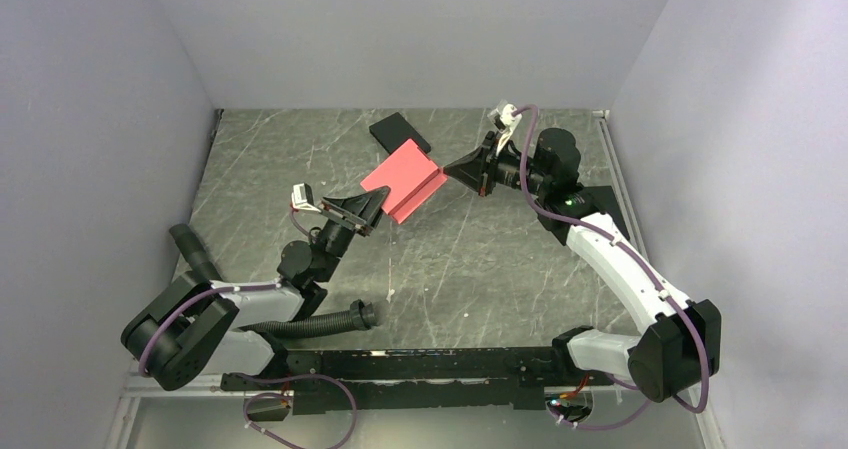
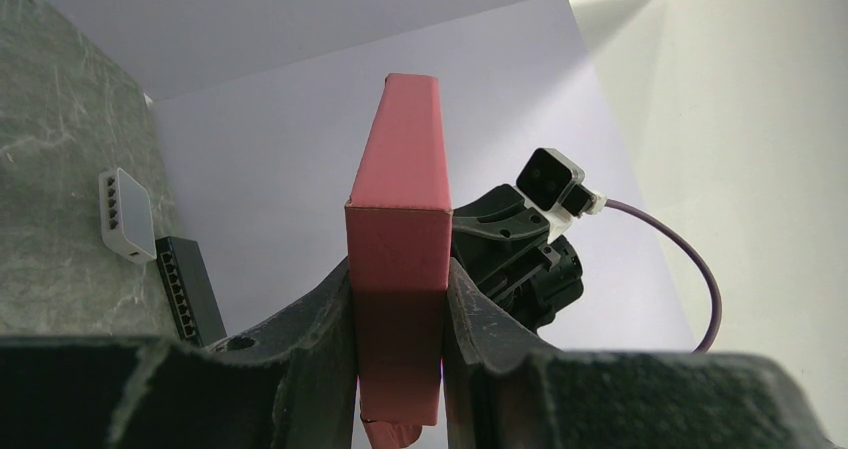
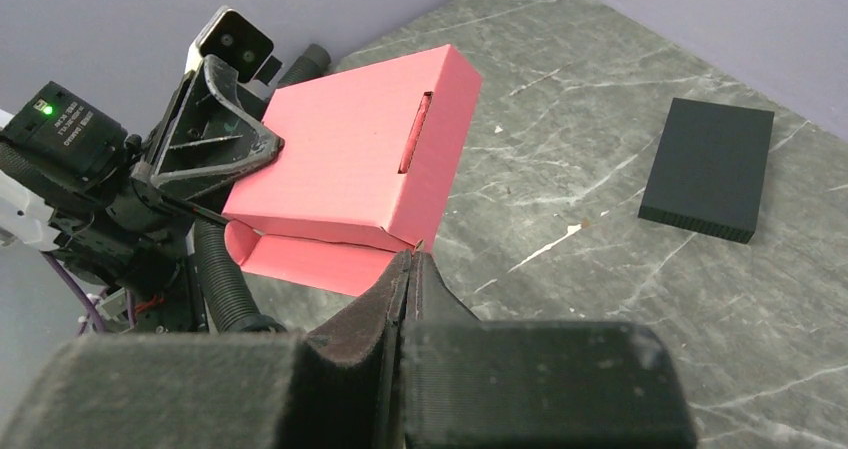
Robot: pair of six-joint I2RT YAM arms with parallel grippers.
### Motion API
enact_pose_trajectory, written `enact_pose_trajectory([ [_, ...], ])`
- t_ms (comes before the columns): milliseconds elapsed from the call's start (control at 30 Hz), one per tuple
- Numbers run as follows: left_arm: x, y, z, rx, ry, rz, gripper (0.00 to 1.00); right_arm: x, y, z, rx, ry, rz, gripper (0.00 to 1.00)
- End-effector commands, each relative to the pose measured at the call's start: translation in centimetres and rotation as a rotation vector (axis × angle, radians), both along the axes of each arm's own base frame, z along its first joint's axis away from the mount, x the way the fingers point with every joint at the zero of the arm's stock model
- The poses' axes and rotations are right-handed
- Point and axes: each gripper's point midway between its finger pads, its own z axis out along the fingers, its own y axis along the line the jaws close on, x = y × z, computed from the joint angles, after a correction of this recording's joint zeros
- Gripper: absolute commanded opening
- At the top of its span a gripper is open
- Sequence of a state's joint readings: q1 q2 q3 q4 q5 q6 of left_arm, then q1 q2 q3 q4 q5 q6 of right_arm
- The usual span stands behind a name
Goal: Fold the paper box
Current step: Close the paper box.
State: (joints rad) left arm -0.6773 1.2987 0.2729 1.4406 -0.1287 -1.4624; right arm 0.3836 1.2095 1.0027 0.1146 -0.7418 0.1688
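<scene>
Pinkish-red thin cardboard nearest the bases: paper box (image 1: 405, 179) pinched at its near end by left end effector (image 1: 368, 209), partly open, fingers (image 2: 312, 339) flat against the two broad faces. Held clear of tabletop (image 1: 470, 269), tilted, far end pointing toward back wall. Looks mostly formed already: closed rectangular shape, slot cut showing in top panel, one flap loose and curled under along lower edge in right wrist view.

Further out, right end effector (image 1: 452, 168) fully shut, pinching edge of loose flap, closed tip right at box's side edge by that loose flap.

Beyond, black flat box (image 1: 400, 132) lying on tabletop near back wall, untouched by either arm.

Handling guess: very light, hollow, stiff only along creases, broad panels probably dented by a hard squeeze, matte surface so unlikely to slip. Best hold likely across broad faces near one end, as here, with flap side left free. Flap can be pinched at its edge, as here.
</scene>
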Motion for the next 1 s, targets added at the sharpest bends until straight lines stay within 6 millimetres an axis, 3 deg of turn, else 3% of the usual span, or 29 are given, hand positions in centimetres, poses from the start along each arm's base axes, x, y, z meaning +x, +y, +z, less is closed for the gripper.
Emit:
enact_pose_trajectory([
  [0,-0.57,1.01,2.22,-0.075,-0.053,0.012,0.0,-0.59,0.43,1.09,0.028,-0.035,0.033,0.0],
  [967,-0.48,1.44,1.84,-0.101,-0.037,0.022,0.0,-1.42,0.99,0.74,0.03,-0.042,0.087,0.0],
])
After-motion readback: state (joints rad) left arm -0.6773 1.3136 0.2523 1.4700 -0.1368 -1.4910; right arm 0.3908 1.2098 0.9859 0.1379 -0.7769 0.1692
